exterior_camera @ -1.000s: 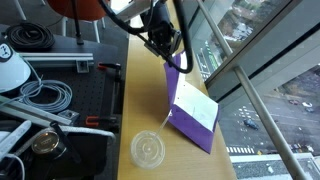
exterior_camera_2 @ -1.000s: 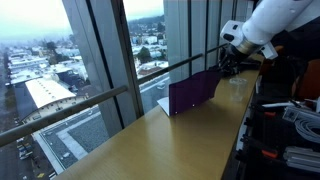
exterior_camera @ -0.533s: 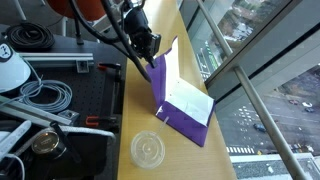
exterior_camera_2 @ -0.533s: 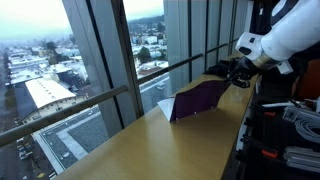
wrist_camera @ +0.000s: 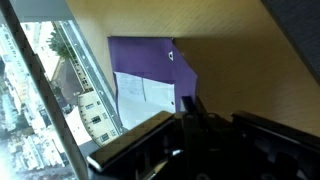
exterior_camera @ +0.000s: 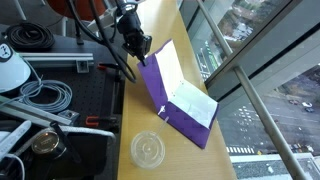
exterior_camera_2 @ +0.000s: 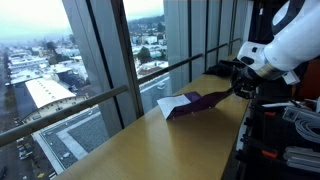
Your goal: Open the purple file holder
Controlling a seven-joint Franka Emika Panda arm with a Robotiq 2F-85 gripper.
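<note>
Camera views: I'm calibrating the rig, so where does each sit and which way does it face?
Exterior view: high up, looking down on the table; gripper shows.
Exterior view: low, looking along the table beside the window; gripper and white arm show.
Wrist view: looks down past the fingers.
All share the purple file holder.

No legible text, labels, brands, numbers or signs in any view; surfaces too small or blurred to read.

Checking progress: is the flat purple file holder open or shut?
Open: the flat purple file holder has its cover raised off the base, white lining showing.
</note>
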